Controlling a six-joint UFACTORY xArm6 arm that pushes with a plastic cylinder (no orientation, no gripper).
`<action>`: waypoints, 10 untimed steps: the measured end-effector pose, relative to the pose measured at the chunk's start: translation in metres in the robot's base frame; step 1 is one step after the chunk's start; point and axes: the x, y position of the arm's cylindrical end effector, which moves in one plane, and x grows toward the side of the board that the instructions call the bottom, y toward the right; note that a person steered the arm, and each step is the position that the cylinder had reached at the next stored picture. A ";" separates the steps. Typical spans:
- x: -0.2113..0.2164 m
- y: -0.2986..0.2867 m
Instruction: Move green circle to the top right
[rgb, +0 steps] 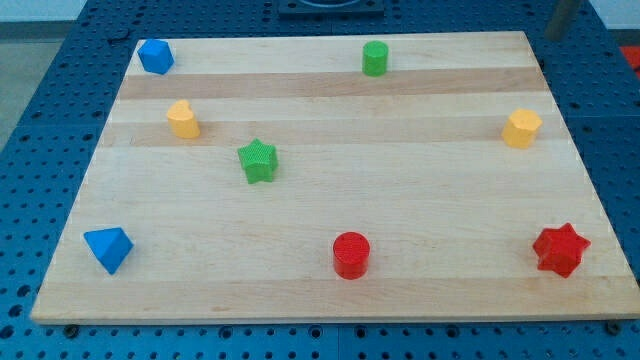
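The wooden board (330, 290) shows in full, and my tip appears at the top right of the frame, over the blue table just beyond the board's upper right corner, touching no block.

The green circle (375, 58) stands near the top edge, slightly right of centre, touching nothing. The upper right corner of the board is bare wood; the nearest block there is the yellow hexagon (521, 129), lower down by the right edge.

Other blocks, all well apart:
- blue block (155, 56), upper left corner
- yellow block (184, 119), left side
- green star (258, 161), left of centre
- blue triangle (108, 248), lower left
- red circle (351, 254), bottom centre
- red star (560, 249), lower right
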 end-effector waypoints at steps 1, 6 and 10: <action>0.000 0.000; -0.013 -0.109; 0.003 -0.285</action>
